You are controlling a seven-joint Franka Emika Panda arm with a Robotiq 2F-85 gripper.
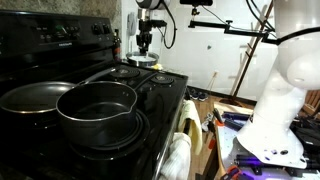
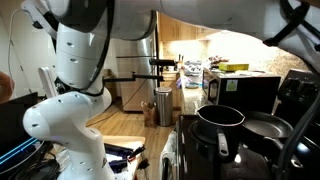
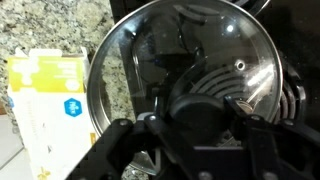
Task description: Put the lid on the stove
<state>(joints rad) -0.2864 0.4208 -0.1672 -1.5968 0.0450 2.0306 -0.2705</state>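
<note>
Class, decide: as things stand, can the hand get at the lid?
Likely yes: the hand already holds the lid by its knob above the stove's back corner; the pot and pan stand well clear.

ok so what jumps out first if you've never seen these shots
In the wrist view the round glass lid fills most of the frame, with burner coils showing through it, the hand close over it and a yellow and white carton to its left on granite. In an exterior view the deep dark pot and grey frying pan sit on the black stove, with the white robot arm beside it.
</note>
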